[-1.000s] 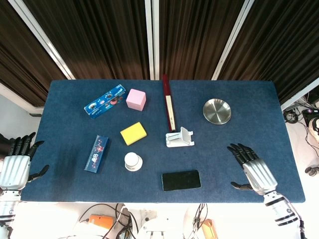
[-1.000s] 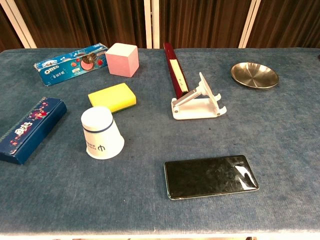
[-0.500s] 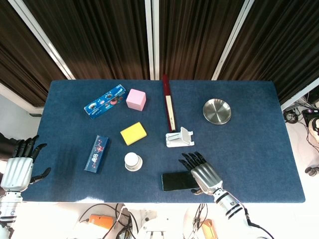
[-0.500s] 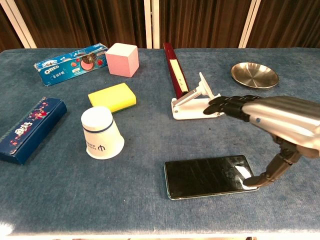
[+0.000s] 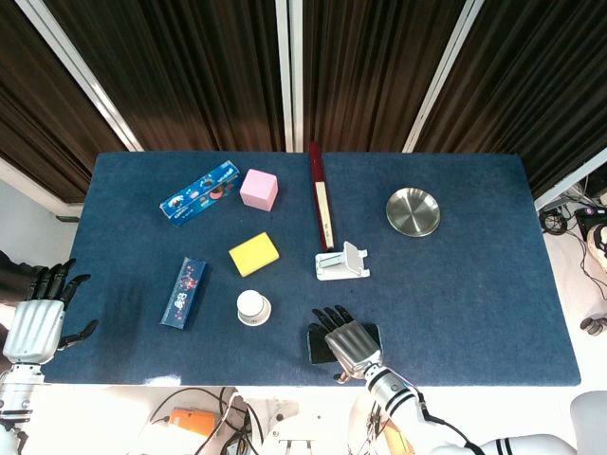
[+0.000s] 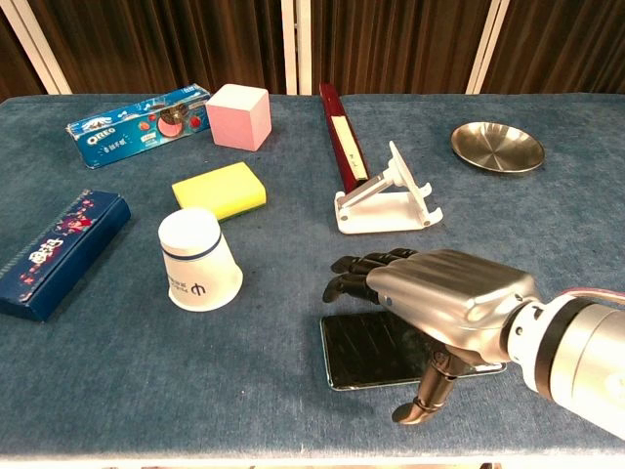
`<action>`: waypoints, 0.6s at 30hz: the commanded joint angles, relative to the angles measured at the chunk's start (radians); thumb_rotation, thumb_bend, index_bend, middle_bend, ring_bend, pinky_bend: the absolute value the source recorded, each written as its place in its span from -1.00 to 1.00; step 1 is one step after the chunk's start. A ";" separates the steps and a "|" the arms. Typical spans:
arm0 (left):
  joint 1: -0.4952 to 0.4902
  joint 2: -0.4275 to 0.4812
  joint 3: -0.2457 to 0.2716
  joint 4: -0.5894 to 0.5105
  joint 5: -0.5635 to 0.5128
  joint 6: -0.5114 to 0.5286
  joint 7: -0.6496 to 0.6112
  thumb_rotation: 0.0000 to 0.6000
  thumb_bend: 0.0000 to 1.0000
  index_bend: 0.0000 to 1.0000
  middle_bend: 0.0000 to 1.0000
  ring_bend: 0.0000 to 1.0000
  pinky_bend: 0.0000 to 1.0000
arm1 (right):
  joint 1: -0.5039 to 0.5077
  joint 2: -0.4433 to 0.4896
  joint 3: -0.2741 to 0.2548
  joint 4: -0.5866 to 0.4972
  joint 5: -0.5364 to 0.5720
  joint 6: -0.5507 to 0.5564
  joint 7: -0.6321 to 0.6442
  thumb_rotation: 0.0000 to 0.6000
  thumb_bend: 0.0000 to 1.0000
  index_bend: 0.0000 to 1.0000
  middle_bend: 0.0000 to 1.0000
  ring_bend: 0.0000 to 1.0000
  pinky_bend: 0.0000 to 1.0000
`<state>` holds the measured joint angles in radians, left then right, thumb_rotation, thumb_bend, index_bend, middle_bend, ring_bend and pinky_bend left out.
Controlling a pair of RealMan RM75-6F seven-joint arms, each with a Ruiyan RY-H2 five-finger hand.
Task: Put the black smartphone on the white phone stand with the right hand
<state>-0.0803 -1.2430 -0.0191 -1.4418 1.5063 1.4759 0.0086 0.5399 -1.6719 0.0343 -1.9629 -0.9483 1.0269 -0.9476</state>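
The black smartphone (image 6: 366, 357) lies flat near the table's front edge, and in the head view only its left end (image 5: 318, 344) and back right corner show. My right hand (image 6: 439, 298) hovers palm-down over its right half, fingers stretched out to the left and thumb hanging down past the phone's front edge. From above, the right hand (image 5: 349, 343) covers most of the phone. I see no grip on it. The white phone stand (image 6: 383, 200) stands empty just behind the phone (image 5: 341, 263). My left hand (image 5: 36, 318) is off the table's left edge, fingers spread, holding nothing.
A white cup (image 6: 199, 259) stands upside down left of the phone. Behind it are a yellow sponge (image 6: 220, 190), a pink cube (image 6: 238, 115), an Oreo box (image 6: 137, 113) and a long dark red box (image 6: 342, 132). A blue box (image 6: 59, 252) lies far left, a metal dish (image 6: 497, 147) back right.
My right hand has swept left from the table's right side and now sits low over the smartphone. The phone has not moved. The left hand has hardly moved.
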 commanded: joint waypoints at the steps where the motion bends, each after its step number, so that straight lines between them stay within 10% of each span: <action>1: -0.001 -0.002 0.001 0.003 0.000 -0.002 -0.002 1.00 -0.72 -0.60 -0.97 -1.00 -1.00 | 0.029 -0.023 0.001 0.013 0.041 0.017 -0.020 1.00 -0.61 -0.54 -1.00 -1.00 -0.99; 18: -0.001 -0.006 -0.002 0.017 -0.013 -0.012 -0.009 1.00 -0.72 -0.60 -0.97 -1.00 -1.00 | 0.101 -0.038 -0.002 0.070 0.131 0.043 0.038 1.00 -0.20 -0.39 -1.00 -1.00 -1.00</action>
<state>-0.0816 -1.2492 -0.0211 -1.4252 1.4931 1.4641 -0.0009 0.6388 -1.7090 0.0330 -1.8953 -0.8192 1.0683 -0.9123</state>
